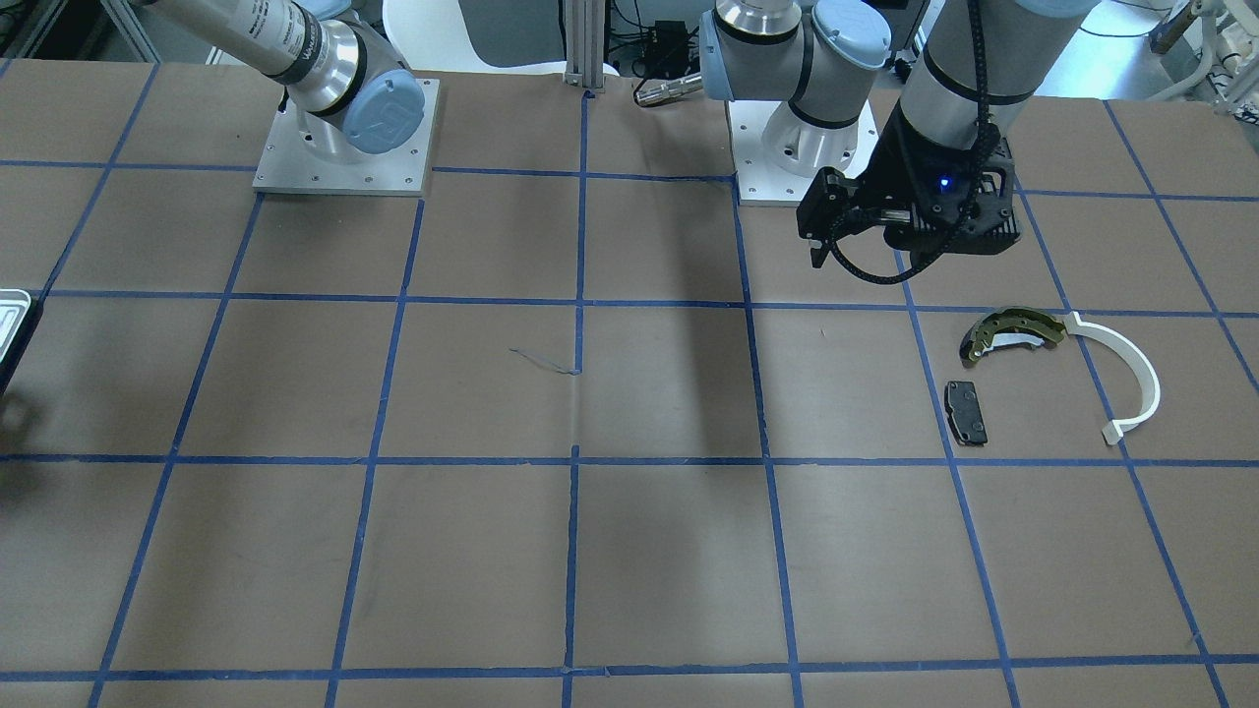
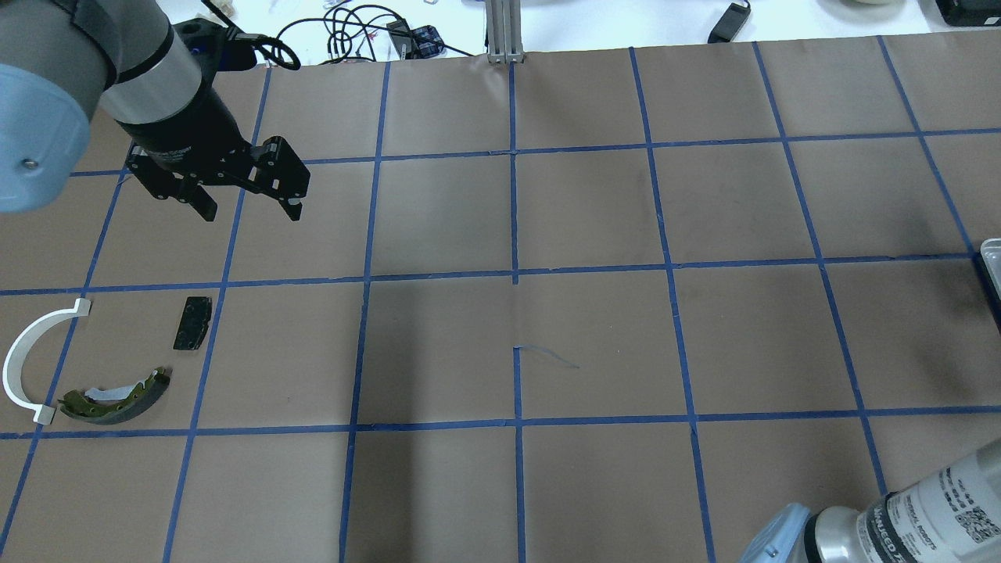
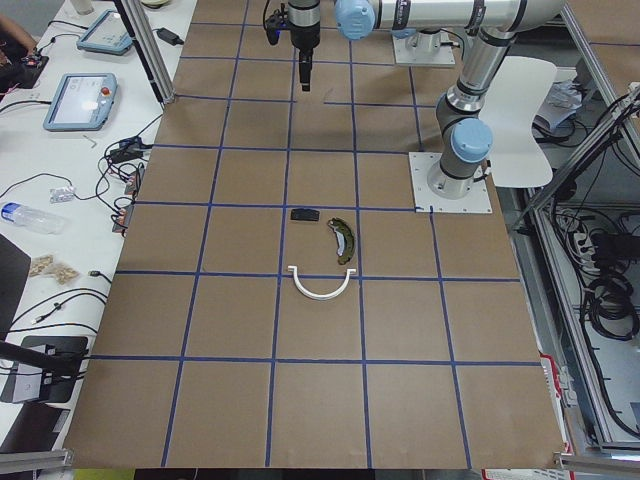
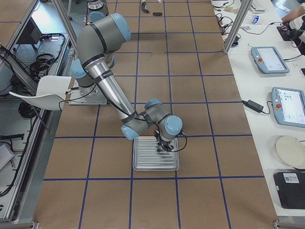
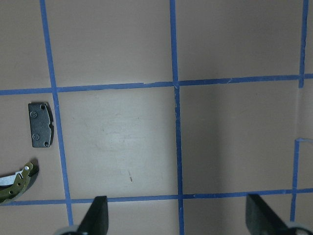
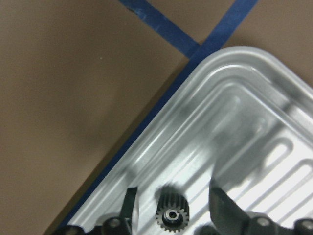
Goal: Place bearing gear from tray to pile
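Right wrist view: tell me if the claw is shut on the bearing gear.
No: the bearing gear lies in the tray with a gap to each finger of the open right claw.

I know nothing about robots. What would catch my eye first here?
A tiny black gear lies in the silver tray, the right gripper open on either side of it. Far off at the other end, the left gripper hangs open near a brake shoe, white arc and black pad.
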